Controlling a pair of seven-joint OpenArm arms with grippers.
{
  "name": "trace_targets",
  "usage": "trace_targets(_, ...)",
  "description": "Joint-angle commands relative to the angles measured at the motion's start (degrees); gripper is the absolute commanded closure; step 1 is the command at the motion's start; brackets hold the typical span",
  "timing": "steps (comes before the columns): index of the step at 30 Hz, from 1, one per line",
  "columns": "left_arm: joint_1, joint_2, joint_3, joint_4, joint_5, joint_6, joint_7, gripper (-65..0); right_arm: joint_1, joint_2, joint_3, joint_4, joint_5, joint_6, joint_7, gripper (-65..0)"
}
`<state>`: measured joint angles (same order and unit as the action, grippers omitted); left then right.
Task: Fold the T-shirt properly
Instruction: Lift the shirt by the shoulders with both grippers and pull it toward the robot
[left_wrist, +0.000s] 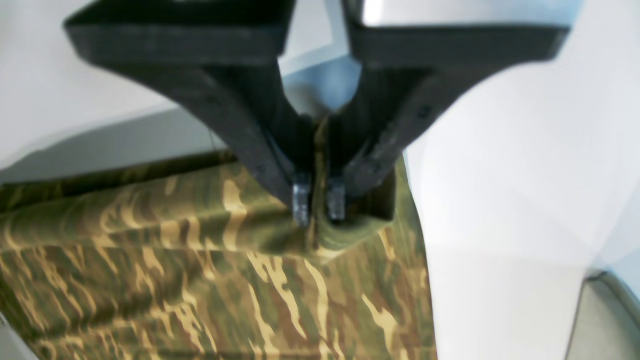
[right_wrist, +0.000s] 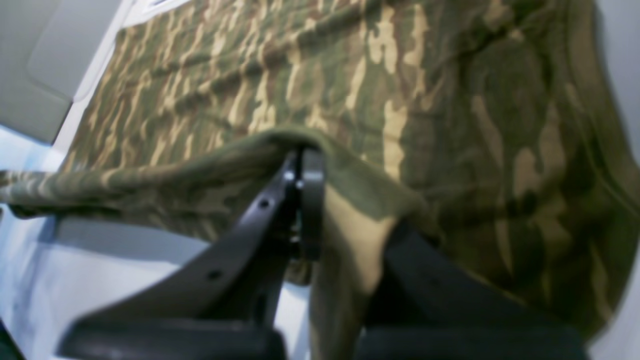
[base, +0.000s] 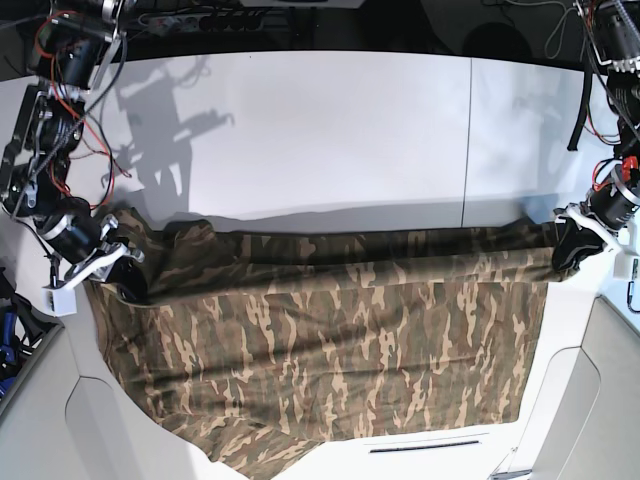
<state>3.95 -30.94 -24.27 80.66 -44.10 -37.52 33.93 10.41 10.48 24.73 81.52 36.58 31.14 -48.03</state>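
The camouflage T-shirt (base: 330, 340) lies spread wide across the white table (base: 320, 130), and its near part lies flat on it. My left gripper (base: 562, 255) is at the shirt's right corner in the base view. In the left wrist view the left gripper (left_wrist: 318, 205) is shut, pinching a fold of the T-shirt (left_wrist: 200, 280). My right gripper (base: 128, 275) is at the shirt's left end. Seen from the right wrist, the right gripper (right_wrist: 301, 170) is shut on a raised edge of the T-shirt (right_wrist: 400, 75). The far edge runs stretched between the two grippers.
Cables and arm bases (base: 60, 60) crowd the back left corner, and more wiring (base: 600, 60) hangs at the back right. A seam (base: 468, 140) crosses the table's right part. Grey panels (base: 590, 400) flank the front corners.
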Motion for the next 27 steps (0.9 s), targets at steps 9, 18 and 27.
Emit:
trace_targets(9, -7.8, -1.4, 4.9, -3.4, 7.5, 0.6, -6.4, 0.0, 12.3, 1.1, 0.3, -12.0, -1.3, 0.8, 3.5, 0.0)
trace_targets(18, -15.6, -1.4, 9.8, -12.5, 9.9, 4.0, -8.5, 0.0, 21.4, 1.1, -2.5, -22.2, -6.3, 1.0, 6.7, 0.0)
trace_targets(27, -22.3, -1.4, 11.2, -21.5, 10.9, 3.8, -10.8, 0.0, 26.0, 1.3, -11.4, -27.0, -17.2, 0.2, 14.3, 0.0)
